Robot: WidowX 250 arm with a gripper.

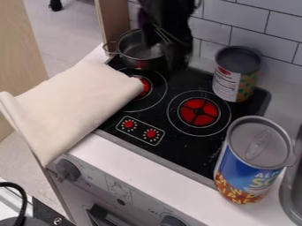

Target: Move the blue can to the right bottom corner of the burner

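Watch the blue can [252, 161], upright at the right bottom corner of the burner [189, 151], right near the sink [285, 190]! Could rock on the edge there if nudged, could topple sinkward from a knock up high. And up top, hanging down beside the pot [137, 49] with the black arm [166, 20]: might snag the handle on a sideways swing; no telling wide from narrow at the pincer [177, 59]

Stove [183, 148] with cans [247, 163], pot [134, 54], cloth [73, 106]
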